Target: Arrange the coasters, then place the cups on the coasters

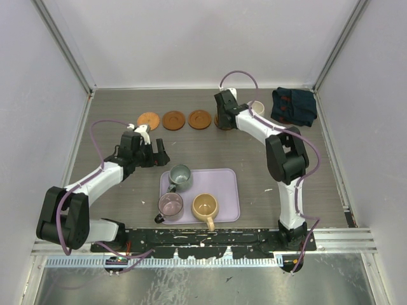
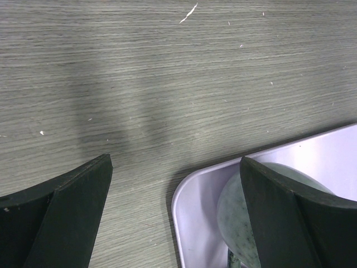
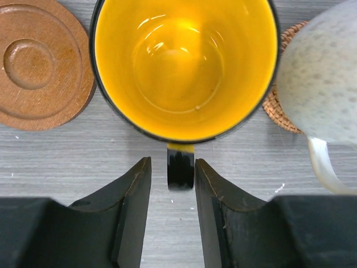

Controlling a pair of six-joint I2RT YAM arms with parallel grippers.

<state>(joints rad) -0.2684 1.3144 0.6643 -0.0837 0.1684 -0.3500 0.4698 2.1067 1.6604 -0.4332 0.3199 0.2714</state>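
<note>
The grey wood-grain table (image 1: pixel 203 149) carries a row of three orange-brown coasters (image 1: pixel 173 119) at the upper centre of the top view, lying flat and just apart from one another. A woven coaster (image 3: pixel 273 109) shows at the right edge of the right wrist view. A lavender tray (image 1: pixel 226 184) lies at lower centre, and a folded dark cloth (image 1: pixel 294 105) sits at upper right.
</note>
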